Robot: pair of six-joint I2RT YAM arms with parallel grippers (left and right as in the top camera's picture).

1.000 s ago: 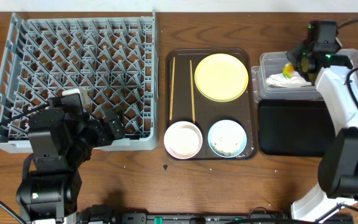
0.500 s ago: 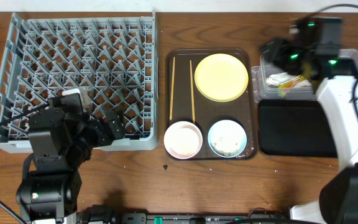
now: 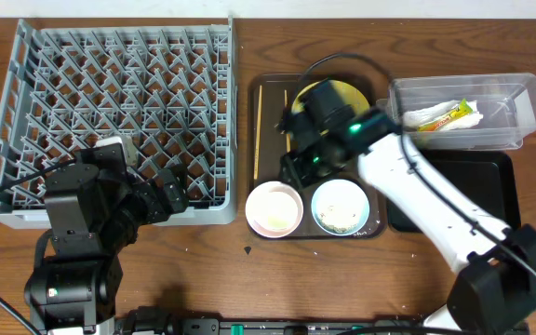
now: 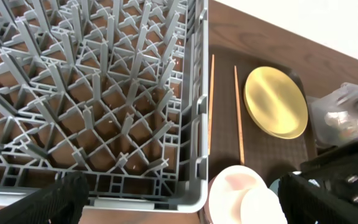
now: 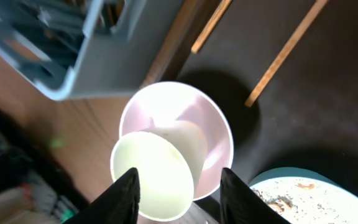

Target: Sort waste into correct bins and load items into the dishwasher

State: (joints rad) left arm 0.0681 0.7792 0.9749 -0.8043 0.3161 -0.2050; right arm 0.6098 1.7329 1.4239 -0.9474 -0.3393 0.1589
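The right hand [image 5: 179, 182] hangs with its fingers [image 5: 127, 191] partly open, gripping nothing, directly above the small white cup [image 5: 157, 177]. The cup lies tipped on its side inside the white bowl [image 5: 213, 134], its mouth facing up toward the wrist camera. Just beside that bowl stands the light blue bowl [image 3: 341, 207] with pale rice scraps [image 3: 340, 220] in it. Both bowls sit on the brown serving tray [image 3: 270, 140], where two wooden chopsticks [image 4: 211, 102] lie apart and roughly parallel, next to the yellow plate [image 4: 275, 102]. Right of the tray, the clear tub [image 3: 519, 88] holds a crumpled napkin [image 3: 417, 118] and a snack wrapper [image 3: 447, 114]; the black tray [image 3: 491, 186] lies beside it. The left hand [image 3: 173, 197], fingers spread and also holding nothing, sits at the near edge of the grey dish rack [image 3: 110, 93] on the worktop [image 3: 203, 261].
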